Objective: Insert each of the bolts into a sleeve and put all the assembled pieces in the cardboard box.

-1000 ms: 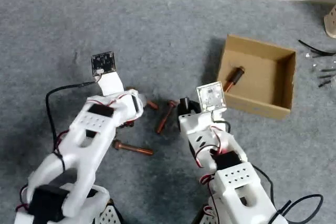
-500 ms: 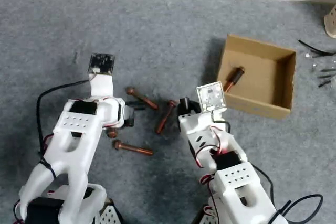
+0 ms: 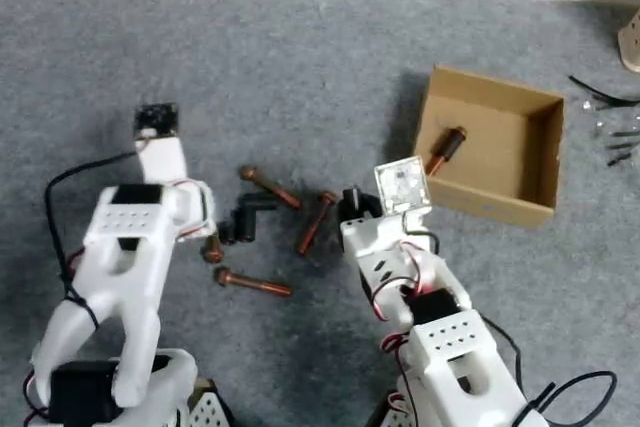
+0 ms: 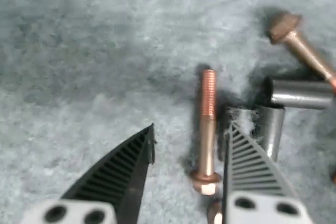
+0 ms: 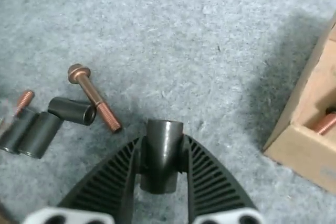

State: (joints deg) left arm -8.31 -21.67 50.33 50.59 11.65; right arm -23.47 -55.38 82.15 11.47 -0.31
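- Jaws of the left gripper [image 4: 191, 127] stand wide apart in the left wrist view, gripping nothing. A copper bolt [image 4: 208, 124] lies flat on the grey carpet [image 4: 79, 51] between the fingers, close to one of them, its head toward the camera.
- Just past that finger a dark sleeve [image 4: 270, 129] rests beside the bolt. A second sleeve [image 4: 302, 94] lies crosswise at its far end, and a slanted bolt [image 4: 302, 48] lies near both.
- Right wrist view: the right gripper [image 5: 161, 141] has its jaws closed on a held sleeve [image 5: 160, 157], whose open end points away from the camera.
- Ahead of it a flanged bolt [image 5: 93, 97] lies with a loose sleeve [image 5: 72, 110] against its shank. A pair of sleeves [image 5: 29, 132] lies side by side past that, with the threaded tip [image 5: 23, 100] of another bolt next to them.
- The cardboard box [image 5: 302, 129] stands near this gripper, and a copper end [image 5: 325, 123] shows inside it.
- High view: the end of the left arm [image 3: 130, 237] is just beside the cluster of sleeves [image 3: 245, 217], with four loose bolts [image 3: 253, 282] scattered around it on the carpet. The right gripper sits between those bolts and the box.
- One assembled piece [image 3: 447, 150] lies inside the box by the wall nearest the right arm. Black cables [image 3: 610, 97] lie on the carpet beyond the box.
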